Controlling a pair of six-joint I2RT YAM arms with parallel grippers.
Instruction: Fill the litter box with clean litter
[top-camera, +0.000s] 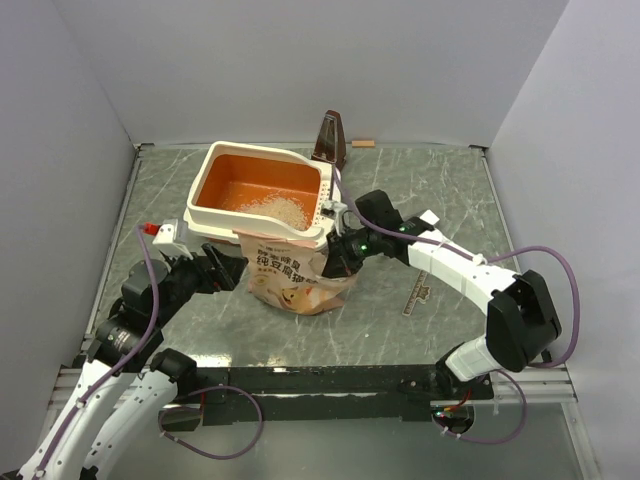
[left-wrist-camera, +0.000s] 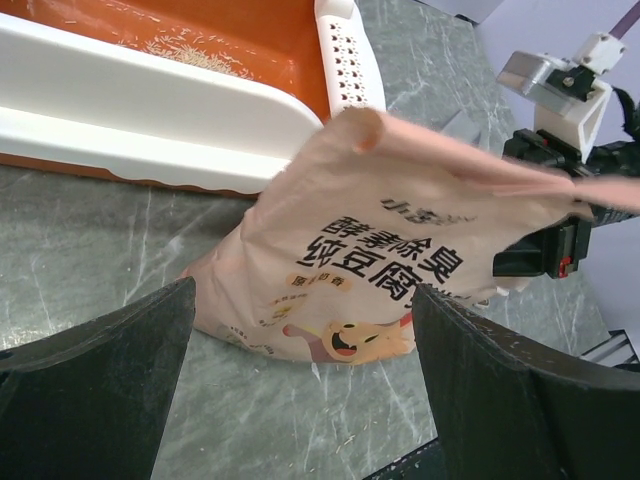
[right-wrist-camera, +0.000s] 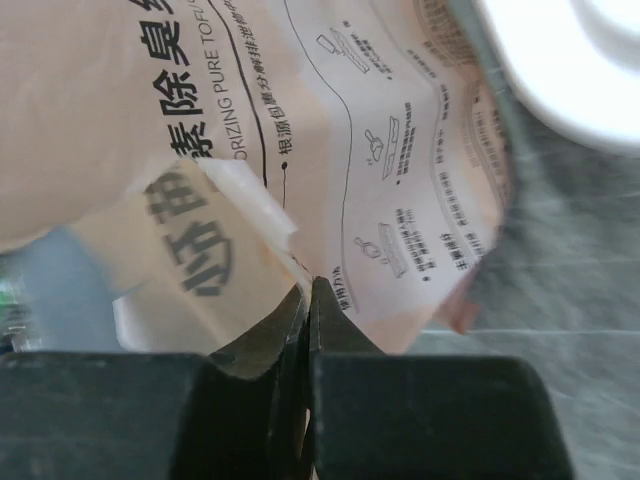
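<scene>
The litter box is a cream-white tray with an orange inside, standing at the back middle of the table. A small heap of pale clean litter lies at its near side. The left wrist view shows the box wall and some litter. A tan printed bag stands against the box's near rim. My right gripper is shut on the bag's right edge; its jaws pinch the thin bag. My left gripper is open, left of the bag, with nothing between its fingers.
A dark brown pyramid-shaped object stands behind the box, with a small wooden piece beside it. A printed sticker lies on the table under the right arm. Grey walls close in the left, back and right.
</scene>
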